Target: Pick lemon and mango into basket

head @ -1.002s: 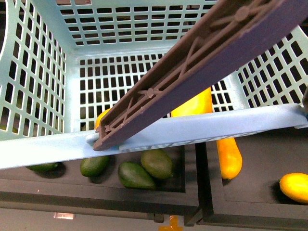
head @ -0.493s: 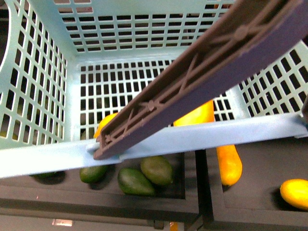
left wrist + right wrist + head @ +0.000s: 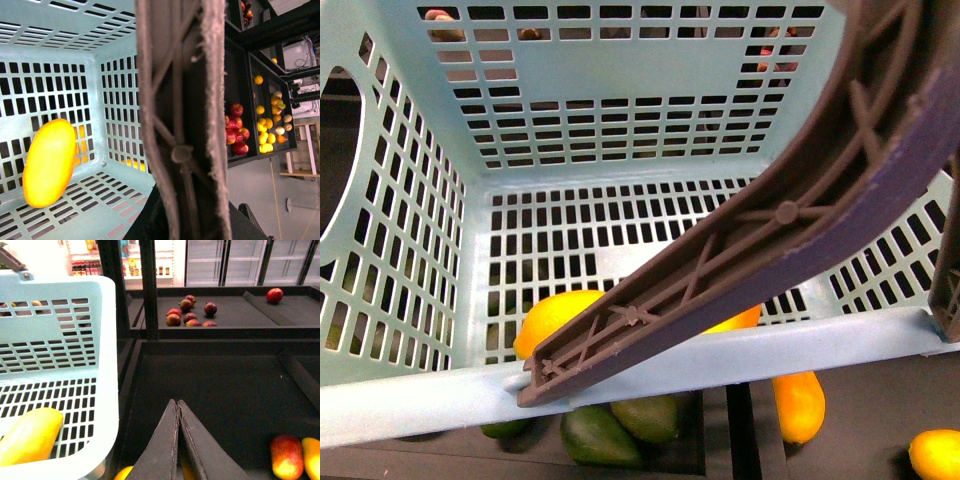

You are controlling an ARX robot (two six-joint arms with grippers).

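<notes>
One elongated orange-yellow mango [image 3: 49, 164] lies on the slotted floor of the light aqua plastic shopping basket [image 3: 410, 300], close to its near wall. In the right wrist view the right tool [image 3: 178, 410] is clenched on nothing, its dark fingers [image 3: 162, 450] pressed together over a black shelf tray [image 3: 225, 385]. Of the left tool I cannot tell the state: the basket's brown ribbed handle [image 3: 182, 120] fills its view. A small yellow lemon [image 3: 934, 455] rests in the tray outside the basket.
</notes>
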